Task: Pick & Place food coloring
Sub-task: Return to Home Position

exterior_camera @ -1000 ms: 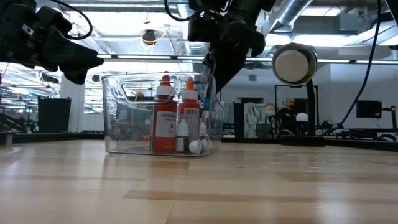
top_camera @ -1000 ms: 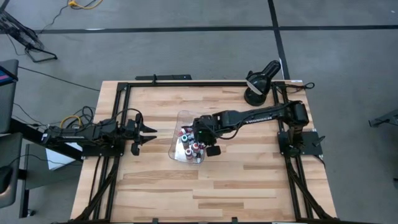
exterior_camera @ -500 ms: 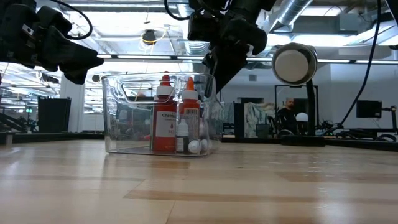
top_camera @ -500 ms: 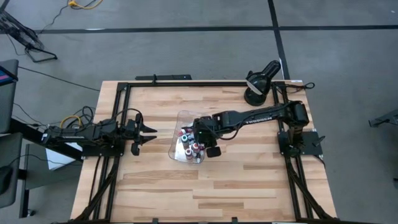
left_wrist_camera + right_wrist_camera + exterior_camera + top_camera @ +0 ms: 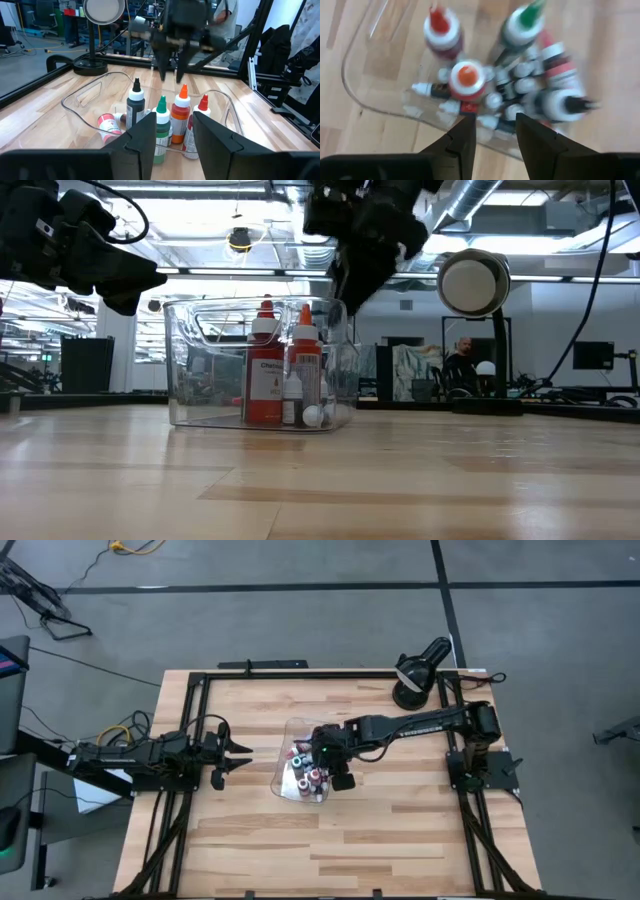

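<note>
The food coloring [image 5: 306, 776] is gathered inside the clear tray [image 5: 281, 772], just left of centre in the high view, on the wooden surface [image 5: 400, 830]. In the low view the tall red bottle [image 5: 264, 370] and the orange-capped one [image 5: 304, 365] are seen upright at mid-frame. The small bottles are packed round their feet, kept from rolling by the tray walls. From the left wrist camera a black bottle [image 5: 135, 106] and a green one [image 5: 161, 126] are also shown standing, with one bottle lying on its side at centre left.

The right tool [image 5: 171, 77] is held directly above the bottles, over the tray's right half as the high view shows it. Its fingers are apart and nothing is held between them. In its own wrist view only the caps below are seen through the gap. An empty tool set high over the tray is judged to fit a release already made and a lift clear, so that no cap is knocked on the way out.

The left tool [image 5: 246, 755] is parked at the left edge of the surface, well apart from the tray. Its fingers are likewise spread and empty, and it is pointed toward the bottles, leaving the working room to the other arm.

No bottle is seen outside the tray, so the placing is judged complete.
</note>
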Tool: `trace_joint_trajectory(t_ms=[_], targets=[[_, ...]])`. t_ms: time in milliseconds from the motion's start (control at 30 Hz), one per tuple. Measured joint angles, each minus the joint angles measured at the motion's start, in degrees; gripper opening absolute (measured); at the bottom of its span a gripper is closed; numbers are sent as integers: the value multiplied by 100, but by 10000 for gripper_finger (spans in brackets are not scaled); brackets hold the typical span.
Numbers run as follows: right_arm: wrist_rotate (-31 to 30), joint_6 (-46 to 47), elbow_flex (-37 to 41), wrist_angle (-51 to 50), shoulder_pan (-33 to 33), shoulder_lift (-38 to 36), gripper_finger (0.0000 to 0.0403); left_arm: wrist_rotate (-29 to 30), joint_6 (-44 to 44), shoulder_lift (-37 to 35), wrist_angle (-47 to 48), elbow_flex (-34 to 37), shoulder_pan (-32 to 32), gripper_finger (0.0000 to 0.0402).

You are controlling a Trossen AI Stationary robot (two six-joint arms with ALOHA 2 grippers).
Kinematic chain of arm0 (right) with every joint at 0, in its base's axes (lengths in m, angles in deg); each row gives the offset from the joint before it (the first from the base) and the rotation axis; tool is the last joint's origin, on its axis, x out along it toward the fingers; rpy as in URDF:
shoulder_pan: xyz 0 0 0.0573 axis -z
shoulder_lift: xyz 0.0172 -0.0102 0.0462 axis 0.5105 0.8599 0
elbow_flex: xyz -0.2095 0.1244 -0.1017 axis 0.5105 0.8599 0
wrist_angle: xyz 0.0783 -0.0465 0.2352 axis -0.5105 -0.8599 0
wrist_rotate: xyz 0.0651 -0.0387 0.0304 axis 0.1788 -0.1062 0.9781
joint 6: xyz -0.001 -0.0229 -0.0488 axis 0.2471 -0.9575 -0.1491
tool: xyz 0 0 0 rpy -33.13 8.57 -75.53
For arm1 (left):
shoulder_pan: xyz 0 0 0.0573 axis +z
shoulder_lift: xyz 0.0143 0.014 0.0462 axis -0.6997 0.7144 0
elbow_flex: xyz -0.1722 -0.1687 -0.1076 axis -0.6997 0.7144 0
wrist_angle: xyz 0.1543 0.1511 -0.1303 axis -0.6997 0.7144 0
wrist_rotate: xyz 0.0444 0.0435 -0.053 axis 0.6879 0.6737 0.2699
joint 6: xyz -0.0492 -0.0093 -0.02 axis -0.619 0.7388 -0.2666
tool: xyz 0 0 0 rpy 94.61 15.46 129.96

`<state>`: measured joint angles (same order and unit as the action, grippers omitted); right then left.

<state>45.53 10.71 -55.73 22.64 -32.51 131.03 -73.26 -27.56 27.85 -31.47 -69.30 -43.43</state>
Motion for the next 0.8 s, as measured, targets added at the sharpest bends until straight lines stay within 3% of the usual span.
trace_joint_trajectory(t_ms=[200, 367, 500, 800], targets=[[-276, 395, 58, -93, 103, -562, 126, 0, 0, 0, 0, 0, 0, 118], [-269, 1282, 676, 66, 200, -1448, 128, 0, 1, 0, 0, 1, 1, 118], [-268, 2485, 1705, 752, 233, -2522, 129, 0, -2, 2, 2, 2, 0, 118], [-204, 3711, 4884, 3377, -86, -4939, 129, -2, 1, 0, 2, 2, 2, 118]])
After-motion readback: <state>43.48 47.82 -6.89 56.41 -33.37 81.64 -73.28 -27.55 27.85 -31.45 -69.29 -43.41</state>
